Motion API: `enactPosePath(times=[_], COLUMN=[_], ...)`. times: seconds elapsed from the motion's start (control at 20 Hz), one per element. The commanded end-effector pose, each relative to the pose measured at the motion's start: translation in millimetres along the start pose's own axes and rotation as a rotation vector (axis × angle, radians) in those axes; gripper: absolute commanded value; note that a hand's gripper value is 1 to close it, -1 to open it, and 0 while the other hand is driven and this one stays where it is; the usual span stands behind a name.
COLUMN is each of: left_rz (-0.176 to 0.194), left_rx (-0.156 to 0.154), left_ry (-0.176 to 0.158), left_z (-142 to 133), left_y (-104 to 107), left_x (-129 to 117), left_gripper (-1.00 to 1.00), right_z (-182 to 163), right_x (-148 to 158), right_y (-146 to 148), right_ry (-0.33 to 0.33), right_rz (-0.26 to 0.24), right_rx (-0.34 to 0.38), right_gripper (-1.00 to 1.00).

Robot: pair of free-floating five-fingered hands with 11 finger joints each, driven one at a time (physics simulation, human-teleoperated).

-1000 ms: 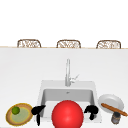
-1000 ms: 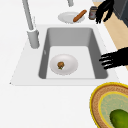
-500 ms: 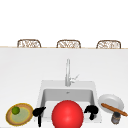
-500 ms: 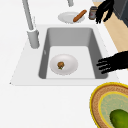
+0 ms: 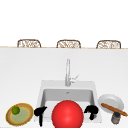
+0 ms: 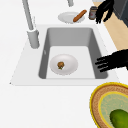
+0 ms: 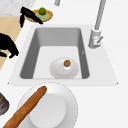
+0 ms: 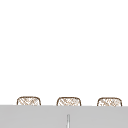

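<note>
The left robot hand [image 6: 112, 61], fingers straight and holding nothing, hovers at the sink [image 6: 100, 47] rim; drifting sideways, it could bump the woven plate [image 6: 100, 100] nearby. The right robot hand [image 5: 91, 111] hangs curled, empty.

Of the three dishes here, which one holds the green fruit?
The yellow-rimmed woven plate on the counter left of the sink, beside the left hand. The white plate on the right carries a brown stick, and the white dish in the basin holds a small brown lump.

Room: plain white walls, evenly lit. Broad white tabletop [image 5: 30, 65] spanning the scene. Three woven brown wicker chair backs [image 5: 68, 44] ranged along its far edge, toward 12 o'clock. Pale wooden floor strip [image 6: 120, 27] alongside.
</note>
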Motion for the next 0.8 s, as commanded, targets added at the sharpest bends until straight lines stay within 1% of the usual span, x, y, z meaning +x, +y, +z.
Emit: enactPosePath(times=[0.0, 0.1, 0.2, 0.25, 0.3, 0.5, 0.55, 0.6, 0.75], left_rz=[-0.001, -0.003, -0.003, -0.004, -0.003, -0.003, -0.001, -0.006, -0.019], left_rx=[0.002, 0.009, 0.004, 0.001, -0.004, 0.002, -0.001, -0.012, -0.007], left_ry=[0.004, 0.004, 0.006, 0.014, 0.017, 0.008, 0.002, -0.005, -0.002], left_z=[1, 3, 0, -4, -6, -4, -3, -3, -4], left_y=[-1, -3, 0, 2, 3, 1, 1, 2, 2], left_x=[-6, -17, -27, -30, -32, -28, -28, -28, -29], left_gripper=[-1.0, -1.0, -1.0, -1.0, -1.0, -1.0, 0.0, 0.0, 0.0], right_z=[0, 0, 0, 0, 0, 0, 0, -1, -24], right_x=[0, 0, 0, 0, 0, 0, 0, -2, -4], right_y=[0, 0, 0, 0, 0, 0, 0, -1, -11], right_ry=[0.0, 0.0, 0.0, 0.0, 0.0, 0.0, -0.002, 0.001, -0.007], right_rz=[0.0, 0.0, 0.0, 0.0, 0.0, 0.0, 0.001, -0.007, -0.006], right_rx=[0.0, 0.0, 0.0, 0.0, 0.0, 0.0, 0.0, 0.004, 0.02], right_gripper=[0.0, 0.0, 0.0, 0.0, 0.0, 0.0, -1.0, -1.0, -1.0])
